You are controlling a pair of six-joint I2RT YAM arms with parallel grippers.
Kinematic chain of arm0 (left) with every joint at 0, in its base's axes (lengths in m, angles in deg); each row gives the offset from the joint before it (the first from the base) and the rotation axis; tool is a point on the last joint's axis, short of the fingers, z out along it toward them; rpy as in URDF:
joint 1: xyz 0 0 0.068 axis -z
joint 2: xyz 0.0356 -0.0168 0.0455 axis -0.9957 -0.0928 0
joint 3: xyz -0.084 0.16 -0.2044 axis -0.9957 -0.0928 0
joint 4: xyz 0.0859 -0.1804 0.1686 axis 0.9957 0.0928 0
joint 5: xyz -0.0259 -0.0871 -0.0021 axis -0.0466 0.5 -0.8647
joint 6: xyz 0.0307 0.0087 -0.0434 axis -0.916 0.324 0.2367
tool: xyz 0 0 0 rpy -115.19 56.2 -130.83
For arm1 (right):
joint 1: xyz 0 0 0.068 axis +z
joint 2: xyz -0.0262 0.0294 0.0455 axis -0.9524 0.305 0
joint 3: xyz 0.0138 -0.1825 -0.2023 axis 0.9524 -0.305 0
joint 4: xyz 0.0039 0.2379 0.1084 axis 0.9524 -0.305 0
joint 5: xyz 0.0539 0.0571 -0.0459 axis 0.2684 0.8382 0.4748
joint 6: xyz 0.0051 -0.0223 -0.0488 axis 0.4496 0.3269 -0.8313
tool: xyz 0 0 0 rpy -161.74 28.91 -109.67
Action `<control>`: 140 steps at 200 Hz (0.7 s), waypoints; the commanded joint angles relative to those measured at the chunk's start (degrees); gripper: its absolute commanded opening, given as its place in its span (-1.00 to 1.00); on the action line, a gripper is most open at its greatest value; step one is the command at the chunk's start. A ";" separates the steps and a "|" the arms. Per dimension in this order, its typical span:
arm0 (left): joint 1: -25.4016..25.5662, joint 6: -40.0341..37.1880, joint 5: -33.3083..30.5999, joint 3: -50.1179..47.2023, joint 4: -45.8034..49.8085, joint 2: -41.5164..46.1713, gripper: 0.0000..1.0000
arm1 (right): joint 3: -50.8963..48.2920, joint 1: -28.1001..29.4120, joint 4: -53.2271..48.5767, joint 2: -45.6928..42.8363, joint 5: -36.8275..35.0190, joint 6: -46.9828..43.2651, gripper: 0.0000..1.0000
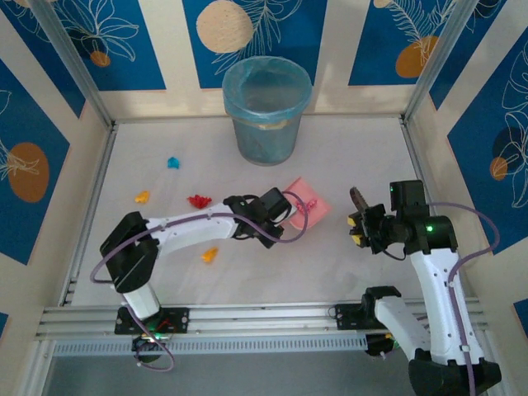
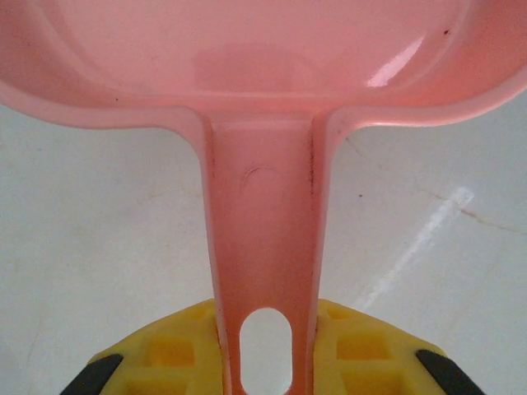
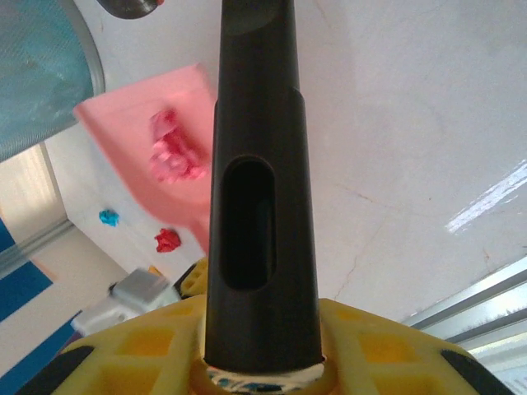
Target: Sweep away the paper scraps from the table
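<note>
White counter [image 1: 346,157]: a flat pale surface edged by aluminium rails. Clock directions below are read from its middle in the top view.
Bin [image 1: 266,111]: lined with a blue bag and stood upright at 12 o'clock, by the far edge.
Right arm [image 1: 433,256]: raised from its base at 5 o'clock, with the wrist carried at 3 o'clock.
Left arm [image 1: 181,227]: stretched low from its base at 7 o'clock toward the middle.
Pink dustpan [image 1: 307,200]: found just to the 2 o'clock side of the middle, its handle pointed back toward 8 o'clock. Whether the pan is resting on the counter or is lifted off it cannot be told.
Dark brush [image 1: 360,200]: held at 3 o'clock, near the dustpan but apart from it. A long slot is seen in its black handle in the right wrist view.
Left fingers [image 2: 177,350]: clenched on the dustpan's handle, with a yellow pad set against each side of it.
Right fingers [image 3: 362,346]: clenched around the end of the brush handle.
Paper scraps: small crumpled wads, one in the dustpan and four on the counter.
Pinkish-red scrap [image 3: 173,152]: lying inside the dustpan.
Red scrap [image 1: 199,200]: at 9 o'clock, near the left arm's wrist.
Orange scrap [image 1: 209,255]: at 7 o'clock, just on the near side of the left forearm.
Yellow-orange scrap [image 1: 143,197]: at 9 o'clock, far out toward the left rail.
Blue scrap [image 1: 173,162]: at 10 o'clock, well apart from the dustpan.
</note>
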 commanded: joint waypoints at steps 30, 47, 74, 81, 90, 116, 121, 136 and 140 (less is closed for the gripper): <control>-0.78 2.25 0.35 6.77 8.61 4.17 -1.00 | -0.92 -1.63 0.04 -0.95 -1.78 -0.80 -1.00; -1.45 2.74 1.03 10.94 12.11 4.39 -1.00 | -1.93 -1.65 0.82 -0.89 -1.60 -0.55 -1.00; -3.66 4.24 3.84 19.21 18.61 3.04 -1.00 | -3.68 -1.65 2.38 -0.12 -0.06 -0.01 -1.00; -4.48 4.52 4.52 21.50 20.14 2.52 -1.00 | -4.02 -1.56 2.93 0.23 0.49 0.01 -1.00; -5.49 4.93 5.26 24.81 22.25 1.92 -1.00 | -4.41 -1.46 3.44 0.63 1.23 -0.03 -1.00; -8.77 5.51 7.52 34.19 26.45 -0.09 -1.00 | -5.38 0.09 4.13 1.20 2.22 0.31 -1.00; -9.39 5.55 7.77 35.98 27.02 -0.62 -1.00 | -5.50 0.47 4.13 1.20 2.18 0.43 -1.00; -11.36 5.95 8.72 40.36 27.93 -1.98 -1.00 | -5.94 1.53 4.00 0.91 2.16 0.55 -1.00; -11.94 6.23 9.09 41.12 27.90 -2.21 -1.00 | -6.11 1.86 3.96 0.79 2.21 0.62 -1.00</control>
